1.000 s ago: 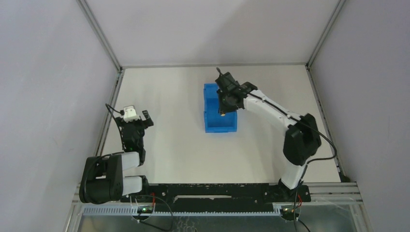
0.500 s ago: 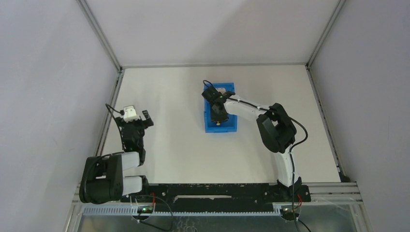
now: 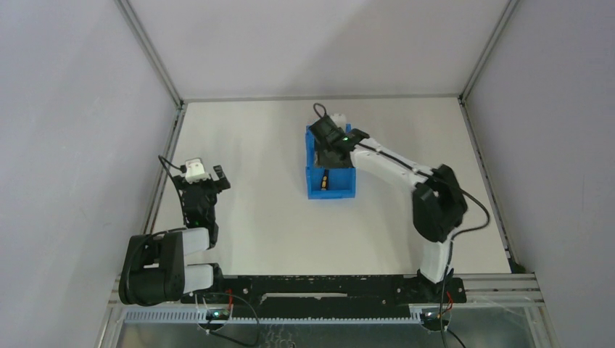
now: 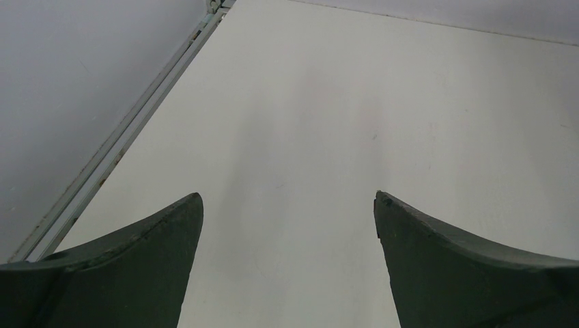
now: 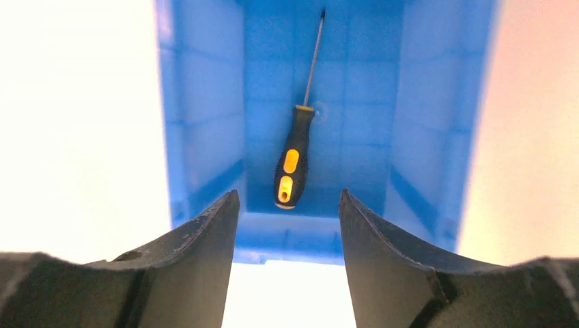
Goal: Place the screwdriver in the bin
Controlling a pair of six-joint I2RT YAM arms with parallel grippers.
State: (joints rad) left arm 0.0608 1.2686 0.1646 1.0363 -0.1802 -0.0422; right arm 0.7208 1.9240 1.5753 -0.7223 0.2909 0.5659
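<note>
The screwdriver [image 5: 293,160] lies flat on the floor of the blue bin [image 5: 205,102], its shaft toward 12 o'clock in the right wrist view, touched by nothing. The right gripper [image 5: 288,198] hovers above, fingers spread, hiding the bin's far end from overhead. At 9 o'clock, well apart, the left gripper [image 4: 288,198] hangs with fingers spread over the pale surface [image 4: 341,102].

no readable text, no labels, no numbers anywhere
</note>
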